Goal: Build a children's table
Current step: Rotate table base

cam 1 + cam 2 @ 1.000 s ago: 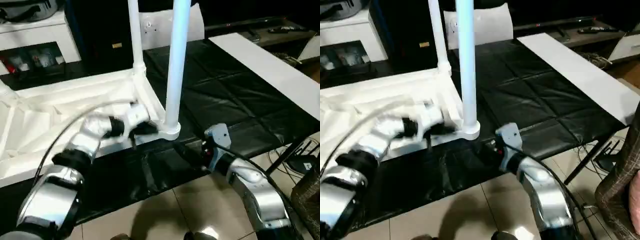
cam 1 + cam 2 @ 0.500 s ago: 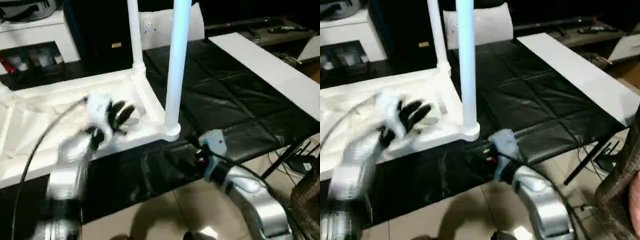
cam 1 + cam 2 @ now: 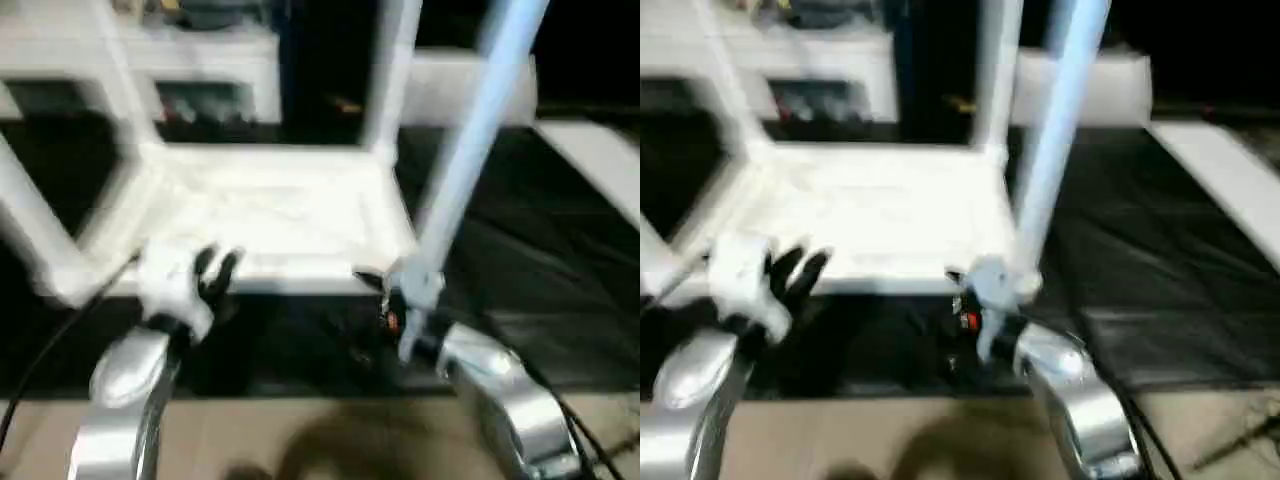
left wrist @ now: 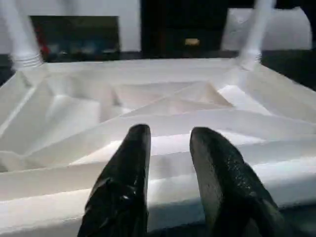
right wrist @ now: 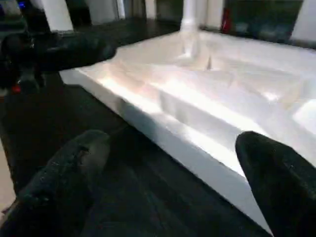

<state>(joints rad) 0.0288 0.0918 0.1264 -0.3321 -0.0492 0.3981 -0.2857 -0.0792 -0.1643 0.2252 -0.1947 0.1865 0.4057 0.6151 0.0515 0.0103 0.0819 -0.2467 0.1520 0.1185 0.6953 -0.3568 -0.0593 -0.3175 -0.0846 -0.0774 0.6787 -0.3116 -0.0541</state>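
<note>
The children's table lies upside down on black padding: its white ribbed tabletop faces up with legs standing in its corner sockets. The near right leg leans up and to the right; others rise at the far right, far left and near left. My left gripper hovers at the tabletop's front rim, left of middle, open and holding nothing; its fingers point at the rim. My right gripper stands wide open just before the near right corner socket, fingers either side of the rim.
Black padded covering spreads over the work surface to the right. A flat white sheet lies at the far right. A white shelf unit stands behind. Tiled floor runs along the near edge.
The camera has swung, shifting the whole picture. My left gripper let go near the right corner socket, opened and moved left along the front rim. My right gripper closed in on that corner.
</note>
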